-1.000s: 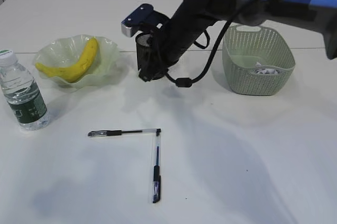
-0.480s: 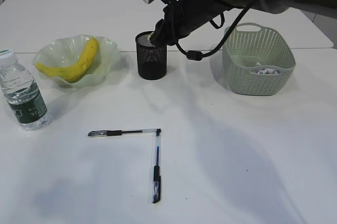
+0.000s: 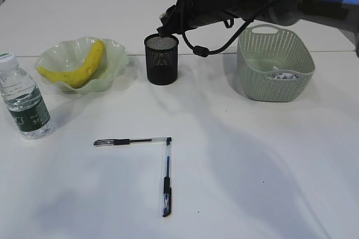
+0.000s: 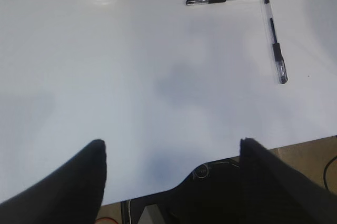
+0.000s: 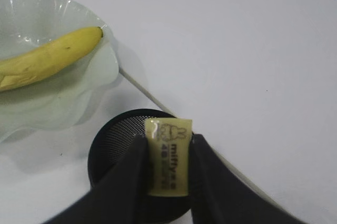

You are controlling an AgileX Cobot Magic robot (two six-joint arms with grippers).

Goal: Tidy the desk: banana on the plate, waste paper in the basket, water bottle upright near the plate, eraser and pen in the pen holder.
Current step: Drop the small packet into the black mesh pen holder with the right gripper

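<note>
While the left hand [image 4: 168,161] hangs with its dark fingers [image 4: 73,182] spread wide apart and nothing between them at the near edge of the white bench [image 3: 252,166], two pens lie nearer the camera than the pen holder [image 3: 161,59]: one pen [image 3: 132,141] flat and crosswise, the other pen [image 3: 166,178] running toward the viewer, their clear ends meeting in a corner. Left of the pen holder and nearer, the water bottle [image 3: 23,100] stands upright just beside the plate [image 3: 118,59]. That pale green plate, left of the pen holder, carries the banana [image 3: 78,68] lying inside it. Right of the pen holder, the grey-green basket [image 3: 275,65] has the waste paper [image 3: 282,74] showing white at its bottom. Directly above the pen holder's open mouth, the right hand [image 5: 167,166] pinches the eraser [image 5: 168,155] between its two fingers, the pale yellow block upright with its printed face toward the wrist camera and not yet inside the black mesh cup.
</note>
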